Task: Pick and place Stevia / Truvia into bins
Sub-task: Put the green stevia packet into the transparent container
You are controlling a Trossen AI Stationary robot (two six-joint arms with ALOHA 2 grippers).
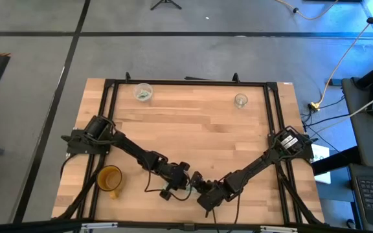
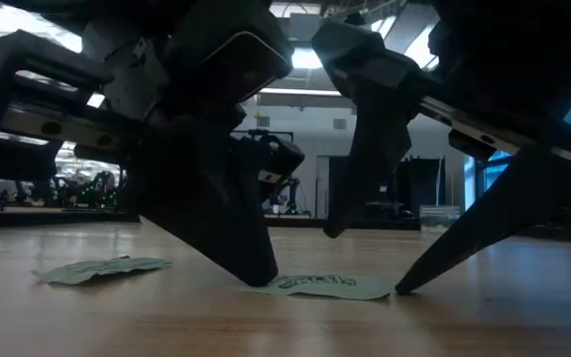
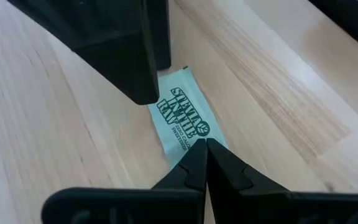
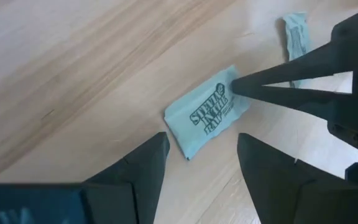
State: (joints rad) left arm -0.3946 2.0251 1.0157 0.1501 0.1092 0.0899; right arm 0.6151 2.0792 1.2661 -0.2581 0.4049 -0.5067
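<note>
two grippers meet over one stevia sachet at the table's near edge

both arms reach inward to the middle of the near edge of the wooden table (image 1: 193, 123). the left gripper (image 1: 185, 183) has its two fingers pressed together into a single point, and that point rests on one end of a stevia sachet (image 3: 180, 115) lying flat on the wood with its green print facing up. whether the tips have actually pinched the paper or only press down on it cannot be told — the sachet still lies flat in the low view.

the right gripper (image 4: 201, 155) faces it from the other side with its jaws spread wide, one finger on each side of the same sachet's other end, holding nothing. in the low view the sachet (image 2: 327, 286) lies between the dark finger of one gripper and the slanted finger of the other.

a second sachet (image 4: 297, 38), slightly crumpled, lies on the table just beyond the left gripper's closed fingers, apart from the first; the low view shows it (image 2: 102, 269) off to the side.

the bins stand well apart from all this along the far edge of the table — the wider cloudy cup (image 1: 143, 92) towards the left arm's side, with something greenish inside it, and the narrower clear cup (image 1: 240, 101) towards the right arm's side. a yellow-orange mug (image 1: 109, 180) sits near the left arm at the near side.
</note>
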